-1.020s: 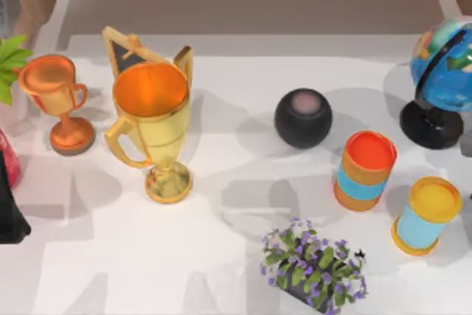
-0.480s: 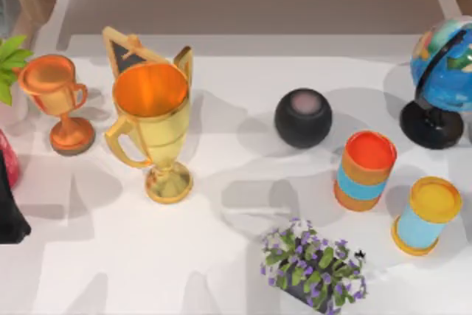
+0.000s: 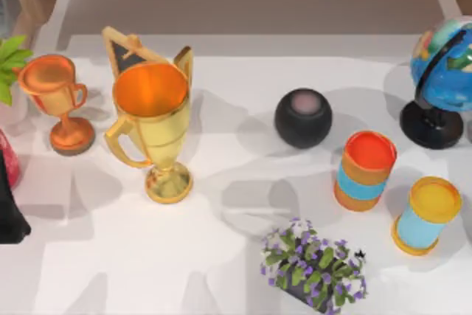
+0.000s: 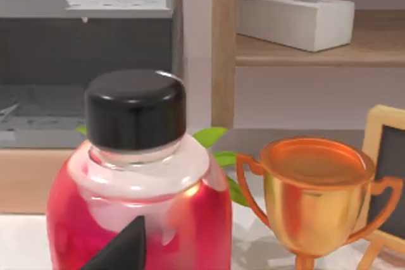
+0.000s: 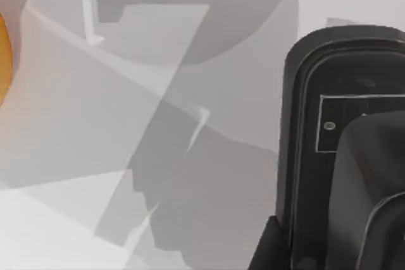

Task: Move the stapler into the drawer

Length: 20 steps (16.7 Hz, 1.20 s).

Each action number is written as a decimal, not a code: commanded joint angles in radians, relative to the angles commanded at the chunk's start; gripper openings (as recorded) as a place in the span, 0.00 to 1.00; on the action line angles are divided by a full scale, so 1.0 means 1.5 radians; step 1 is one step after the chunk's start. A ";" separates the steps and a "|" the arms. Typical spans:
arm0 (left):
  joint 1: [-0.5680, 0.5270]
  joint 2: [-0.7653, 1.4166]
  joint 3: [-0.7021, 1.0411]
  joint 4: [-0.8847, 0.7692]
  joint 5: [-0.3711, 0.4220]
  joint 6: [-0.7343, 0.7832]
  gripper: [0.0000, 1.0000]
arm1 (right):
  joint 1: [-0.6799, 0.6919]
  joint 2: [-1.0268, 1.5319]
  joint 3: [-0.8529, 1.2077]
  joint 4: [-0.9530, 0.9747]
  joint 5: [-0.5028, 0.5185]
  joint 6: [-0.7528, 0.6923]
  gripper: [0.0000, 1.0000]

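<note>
A black stapler [image 5: 345, 150] lies on the white table [image 3: 221, 256] in the right wrist view, just beside the right hand, whose finger spread cannot be told. The left arm [image 3: 9, 204] sits at the table's left edge by a red bottle [image 4: 136, 207]. The move into the drawer appears not yet begun.

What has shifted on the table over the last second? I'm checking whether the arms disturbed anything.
Nothing visibly changed. The large gold trophy, the small copper trophy, the black round speaker, the two orange-and-blue cans and the purple flower pot all sit where they were.
</note>
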 joint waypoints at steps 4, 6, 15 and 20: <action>0.000 0.000 0.000 0.000 0.000 0.000 1.00 | -0.029 -0.021 0.064 -0.085 0.009 0.068 0.00; 0.000 0.000 0.000 0.000 0.000 0.000 1.00 | -0.041 -0.019 0.135 -0.153 0.007 0.119 0.00; 0.000 0.000 0.000 0.000 0.000 0.000 1.00 | -0.147 0.191 0.656 -0.340 -0.007 0.268 0.00; 0.000 0.000 0.000 0.000 0.000 0.000 1.00 | -0.208 0.375 0.884 -0.328 -0.005 0.230 0.00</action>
